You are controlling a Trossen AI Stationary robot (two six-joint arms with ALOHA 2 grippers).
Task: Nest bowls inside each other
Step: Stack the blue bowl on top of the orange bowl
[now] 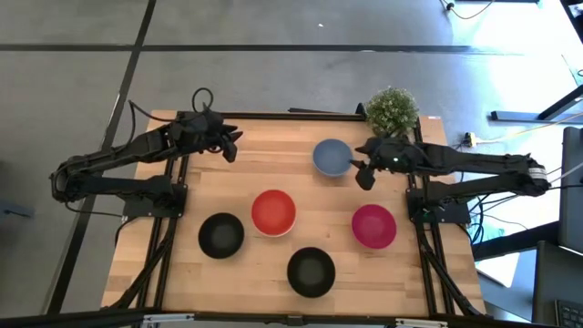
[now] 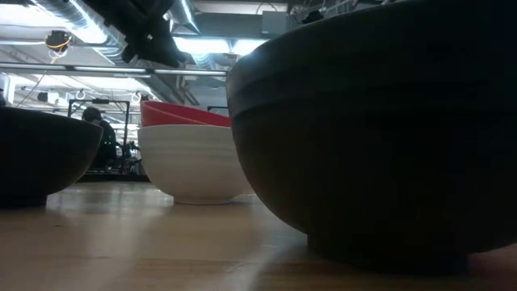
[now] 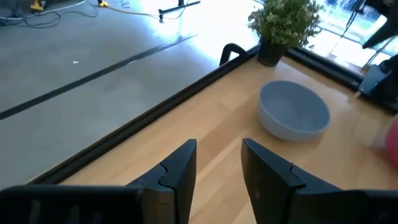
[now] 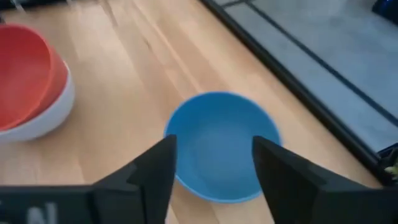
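Five bowl spots show in the high view. The blue bowl (image 1: 331, 157) stands near the far edge. The red bowl (image 1: 273, 210) sits nested in the white bowl (image 2: 194, 166) at the table's middle. Two black bowls (image 1: 221, 234) (image 1: 311, 271) and the magenta bowl (image 1: 374, 226) stand toward the near edge. My right gripper (image 1: 364, 175) (image 4: 214, 140) is open, hovering at the blue bowl's (image 4: 217, 146) right rim without touching it. My left gripper (image 1: 234, 146) (image 3: 217, 146) is open over the far left of the table, pointing toward the blue bowl (image 3: 293, 111).
A small green potted plant (image 1: 392, 110) stands at the far edge, just behind the right gripper. In the low view one black bowl (image 2: 380, 137) fills the right side and the other (image 2: 40, 153) shows at the left. Bare wood lies between the left gripper and the blue bowl.
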